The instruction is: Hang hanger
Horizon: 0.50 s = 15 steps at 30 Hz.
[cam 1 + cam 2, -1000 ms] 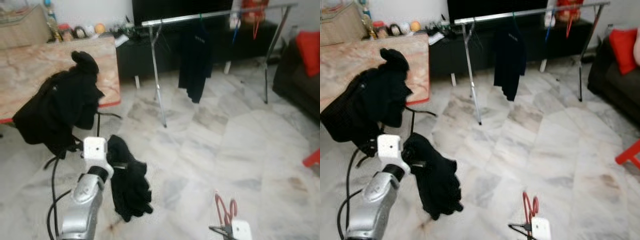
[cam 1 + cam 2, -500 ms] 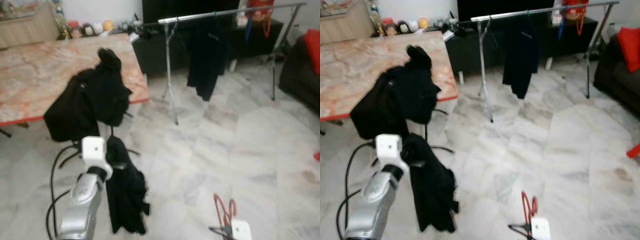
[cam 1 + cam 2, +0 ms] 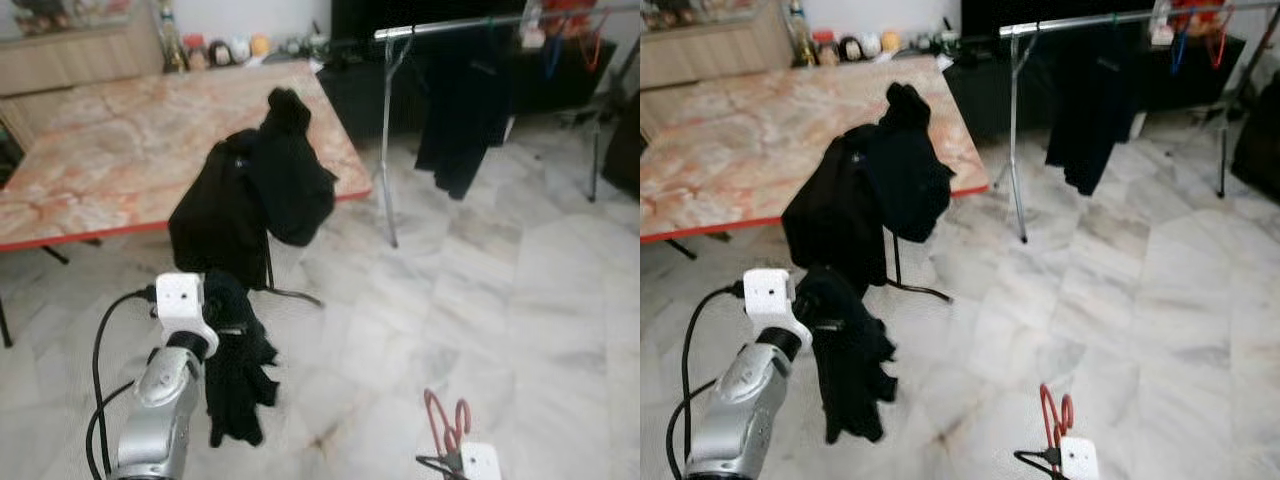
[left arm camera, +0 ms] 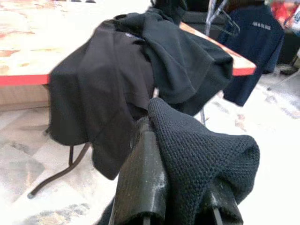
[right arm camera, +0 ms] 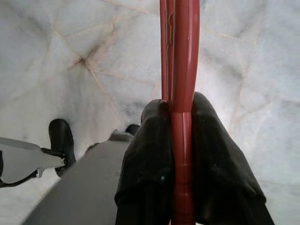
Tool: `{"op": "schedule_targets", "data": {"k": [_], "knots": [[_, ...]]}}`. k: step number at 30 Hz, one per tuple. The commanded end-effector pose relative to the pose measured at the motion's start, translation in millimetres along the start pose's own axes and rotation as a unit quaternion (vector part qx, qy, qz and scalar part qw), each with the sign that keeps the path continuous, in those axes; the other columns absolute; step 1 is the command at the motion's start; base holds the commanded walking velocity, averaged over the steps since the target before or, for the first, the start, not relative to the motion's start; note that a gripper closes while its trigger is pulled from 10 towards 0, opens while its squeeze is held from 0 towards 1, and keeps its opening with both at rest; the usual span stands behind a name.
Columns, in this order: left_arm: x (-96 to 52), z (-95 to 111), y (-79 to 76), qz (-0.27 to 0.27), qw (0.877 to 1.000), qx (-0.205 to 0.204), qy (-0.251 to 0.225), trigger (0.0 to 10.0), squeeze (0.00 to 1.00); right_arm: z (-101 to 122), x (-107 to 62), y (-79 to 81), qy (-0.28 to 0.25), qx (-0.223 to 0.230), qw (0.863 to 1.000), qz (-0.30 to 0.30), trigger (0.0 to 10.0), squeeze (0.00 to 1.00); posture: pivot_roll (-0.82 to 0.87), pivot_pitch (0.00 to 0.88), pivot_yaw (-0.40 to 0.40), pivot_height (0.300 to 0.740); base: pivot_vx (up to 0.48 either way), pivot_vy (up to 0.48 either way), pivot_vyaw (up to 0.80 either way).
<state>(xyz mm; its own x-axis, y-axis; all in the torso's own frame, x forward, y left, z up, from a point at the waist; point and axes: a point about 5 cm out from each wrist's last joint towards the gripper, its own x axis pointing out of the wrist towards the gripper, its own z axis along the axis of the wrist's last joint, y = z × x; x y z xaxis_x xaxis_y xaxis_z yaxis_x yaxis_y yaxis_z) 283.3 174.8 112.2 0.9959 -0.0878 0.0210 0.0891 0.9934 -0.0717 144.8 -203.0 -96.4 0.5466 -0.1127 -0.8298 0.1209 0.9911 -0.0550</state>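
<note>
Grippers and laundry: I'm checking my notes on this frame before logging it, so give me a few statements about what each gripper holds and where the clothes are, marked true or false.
1. The right gripper is shut on a red hanger. True.
2. The left gripper is open, holding nothing. False: it is shut on a black knit garment that hangs down from it.
3. A dark shirt hangs on the metal clothes rail. True.
4. The black clothes by the marble-top table lie flat on the floor. False: they are draped in a heap over a chair at the table's edge.
5. The red hanger is already on the rail. False: the right gripper holds it low, over the floor.
</note>
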Motion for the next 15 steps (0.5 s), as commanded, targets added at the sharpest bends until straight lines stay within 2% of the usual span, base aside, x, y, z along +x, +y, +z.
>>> {"op": "schedule_targets", "data": {"k": [1,6,15], "knots": [[1.5,10.1,1.2,0.002,1.0,0.007,-0.021,10.0,0.0,1.9,0.2,-0.5,-0.005,0.002,1.0,-0.001,10.0,0.0,-0.03,0.0,-0.009,0.74,0.0,0.0,0.0],[1.3,9.7,-0.2,-0.003,1.0,0.018,-0.018,10.0,0.0,2.5,0.3,0.7,-0.008,0.001,1.0,0.003,10.0,0.0,-0.03,0.0,-0.011,0.74,0.0,0.0,0.43],[1.8,11.8,-4.0,-0.013,1.0,0.006,-0.023,10.0,0.0,2.6,0.3,1.2,-0.009,0.001,1.0,0.006,10.0,0.0,-0.03,0.0,-0.011,0.74,0.0,0.0,0.51]]}}
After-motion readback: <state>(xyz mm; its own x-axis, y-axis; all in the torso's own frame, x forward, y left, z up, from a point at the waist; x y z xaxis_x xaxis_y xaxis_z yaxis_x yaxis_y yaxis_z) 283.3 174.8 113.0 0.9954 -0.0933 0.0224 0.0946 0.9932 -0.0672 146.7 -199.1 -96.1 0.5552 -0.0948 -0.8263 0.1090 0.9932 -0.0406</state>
